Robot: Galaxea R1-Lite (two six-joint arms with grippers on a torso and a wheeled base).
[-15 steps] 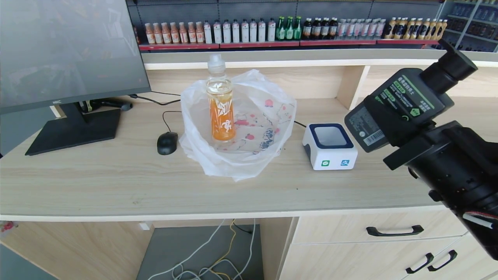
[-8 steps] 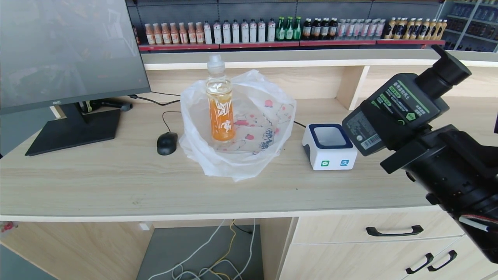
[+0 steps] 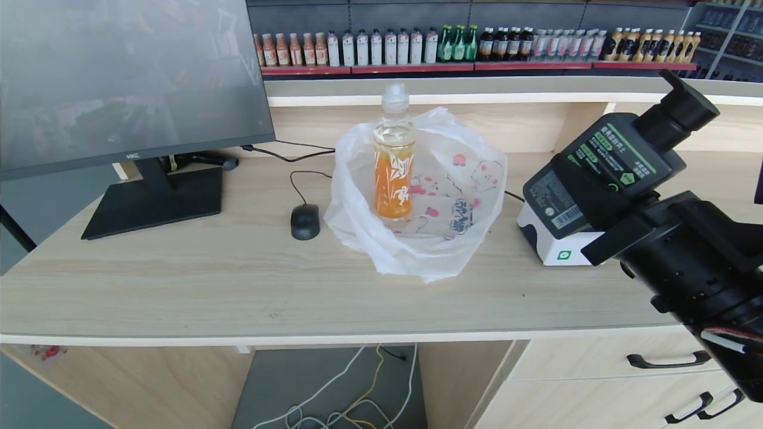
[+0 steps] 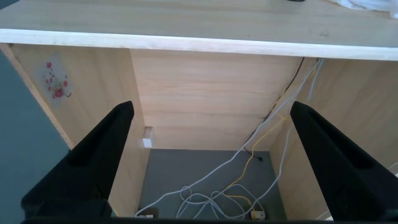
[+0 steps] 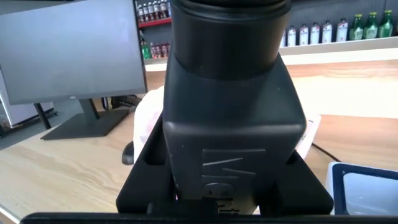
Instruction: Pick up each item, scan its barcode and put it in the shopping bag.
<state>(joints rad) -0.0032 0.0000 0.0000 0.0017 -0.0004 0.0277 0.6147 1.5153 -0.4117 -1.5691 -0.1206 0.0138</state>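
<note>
Shifted above scanner [image 3: 557, 253], black bottle [image 3: 599, 173] sits in right hand [image 3: 632, 220].

Tilted dark bottle [image 3: 608, 173] near scanner [image 3: 560, 253], orange drink [image 3: 393, 179] upright in white bag [image 3: 417, 259]

Matt black plastic bottle [image 3: 603, 173], filmy translucent plastic shopping bag [image 3: 353, 205], wood-grain counter [image 3: 179, 280]

light: bright, even | shadows: soft — under counter [image 3: 179, 286] dim | glare: monitor [image 3: 119, 77] reflections
</note>
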